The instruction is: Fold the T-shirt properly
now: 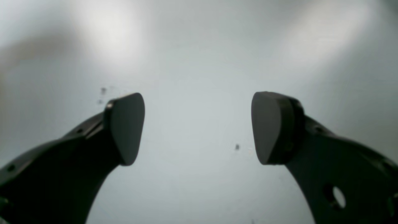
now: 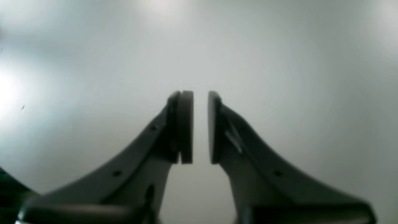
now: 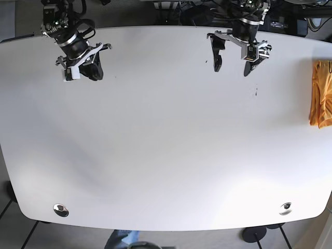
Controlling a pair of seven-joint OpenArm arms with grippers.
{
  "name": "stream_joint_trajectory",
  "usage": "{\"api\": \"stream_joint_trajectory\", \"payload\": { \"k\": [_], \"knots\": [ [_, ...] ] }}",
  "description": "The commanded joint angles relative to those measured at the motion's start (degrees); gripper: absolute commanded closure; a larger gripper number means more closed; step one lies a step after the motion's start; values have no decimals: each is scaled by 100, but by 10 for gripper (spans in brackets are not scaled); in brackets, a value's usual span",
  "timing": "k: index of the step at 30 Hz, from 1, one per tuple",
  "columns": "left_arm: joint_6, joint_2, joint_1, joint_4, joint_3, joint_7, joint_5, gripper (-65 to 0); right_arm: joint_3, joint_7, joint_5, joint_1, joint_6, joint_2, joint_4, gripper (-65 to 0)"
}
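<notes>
Folding looks done: shirt (image 3: pixel 321 93) lies folded at the table's (image 3: pixel 166 155) three o'clock edge, untouched, while the left gripper (image 3: pixel 232 63) at one o'clock gapes wide and the right gripper (image 3: pixel 83 66) at eleven is nearly closed, gripping nothing.

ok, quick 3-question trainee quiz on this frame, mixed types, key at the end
1. True or false: the T-shirt lies spread flat in the middle of the table.
2. Multiple choice: which gripper has the wider gap between its pads? A) left gripper B) right gripper C) both the same
3. Short answer: is either gripper holding or touching the shirt?

Key
1. False. It sits folded at the table's edge on the base view's right, partly cut off by the frame.
2. A. The left is wide open; the right shows only a narrow slit.
3. No. Both wrist views show only bare table between the pads.
</notes>
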Motion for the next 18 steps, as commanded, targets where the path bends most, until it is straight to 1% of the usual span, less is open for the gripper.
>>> {"api": "stream_joint_trajectory", "payload": {
  "k": [1, 3, 6, 10, 14, 18],
  "knots": [
    [72, -45, 38, 112, -154, -191, -250, -497, 25, 226, 76, -110, 52, 60, 95, -55],
    [72, -45, -15, 112, -242, -191, -302, -497, 43, 226, 76, -83, 52, 78, 95, -55],
    [72, -37, -437, 51, -242, -164, -258, -497, 25, 218, 76, 189, 52, 78, 87, -55],
    [72, -28, -1123, 68, -242, 847, -267, -499, -1, 218, 76, 559, 35, 34, 87, -55],
    [72, -45, -1430, 68, -242, 1198, -276, -503, -1, 218, 85, 690, 26, 25, 95, -55],
    [55, -45, -1712, 60, -233, 1770, -276, -504, -27, 209, 85, 840, 35, 25, 87, -57]
  ]
}}
